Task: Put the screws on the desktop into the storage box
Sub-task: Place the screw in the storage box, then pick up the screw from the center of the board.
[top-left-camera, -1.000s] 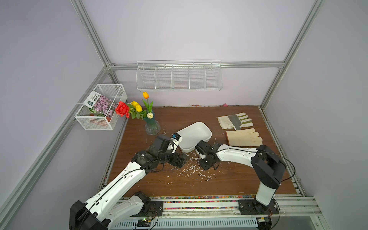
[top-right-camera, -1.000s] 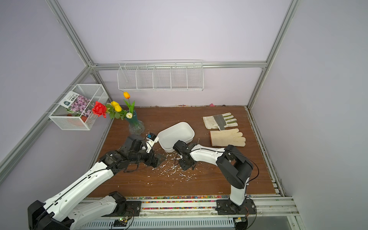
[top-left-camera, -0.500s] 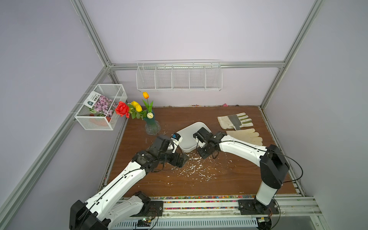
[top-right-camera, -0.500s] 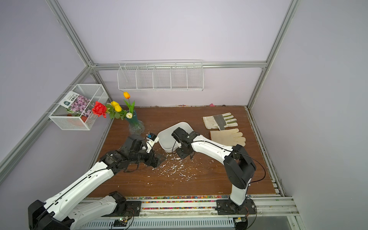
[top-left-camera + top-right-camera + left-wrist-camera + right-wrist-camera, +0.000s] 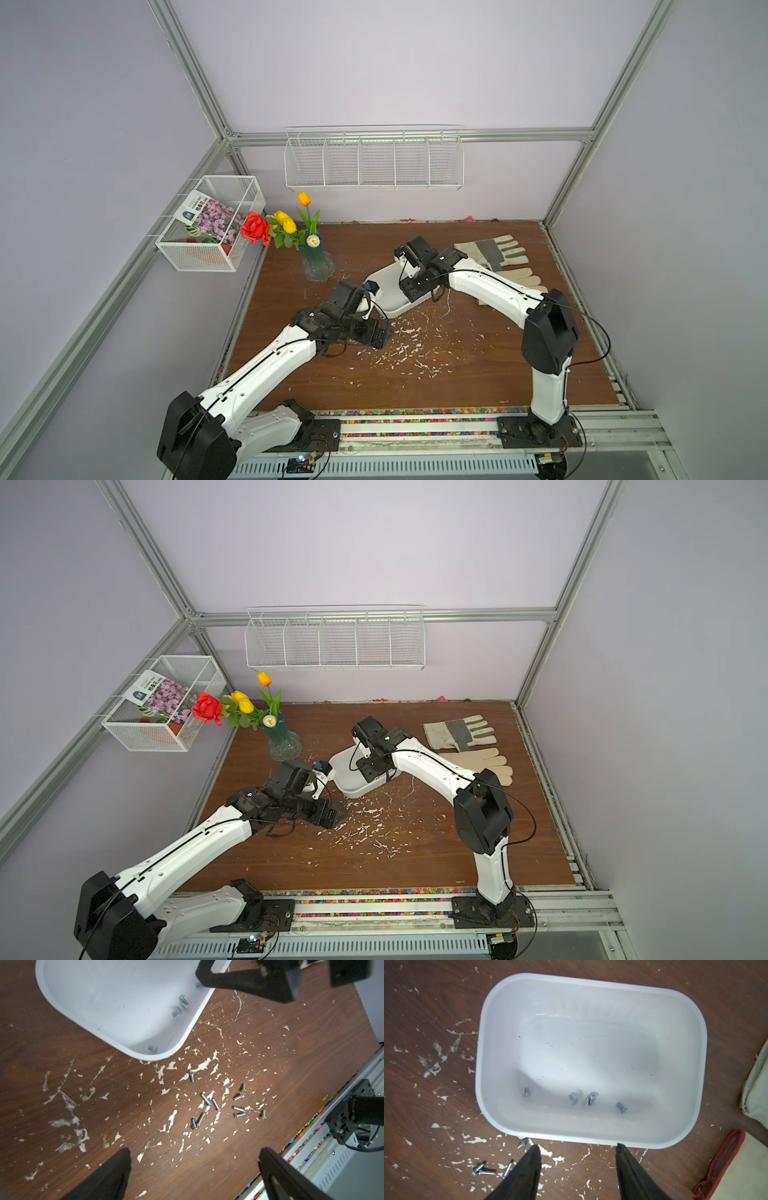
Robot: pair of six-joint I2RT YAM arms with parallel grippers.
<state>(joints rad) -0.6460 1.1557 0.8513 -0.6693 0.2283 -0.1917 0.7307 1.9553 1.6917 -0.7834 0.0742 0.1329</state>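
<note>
The white storage box (image 5: pixel 384 297) (image 5: pixel 591 1140) sits mid-desktop (image 5: pixel 478 374), and several small silvery screws (image 5: pixel 589 1100) lie along one side of its floor. My right gripper (image 5: pixel 577 1145) (image 5: pixel 415 286) hangs over the box's near rim, open, with nothing between its fingers. Several more screws (image 5: pixel 216 1103) lie loose on the flecked brown board just beside the box. My left gripper (image 5: pixel 194 1151) (image 5: pixel 384 332) hovers low over the board next to that cluster, wide open and empty. A few loose screws (image 5: pixel 483 1169) also show in the right wrist view, outside the box.
Two work gloves (image 5: pixel 494 253) (image 5: pixel 515 278) lie behind the right arm. A glass vase of flowers (image 5: pixel 318 266) stands at the back left of the board. Wire baskets (image 5: pixel 374 160) (image 5: pixel 212 224) hang on the walls. A rail with coloured beads (image 5: pixel 415 412) runs along the front edge.
My right gripper has lifted from the screw pile, swung back over the storage box and gone from shut to open. The left arm has shifted only a little.
</note>
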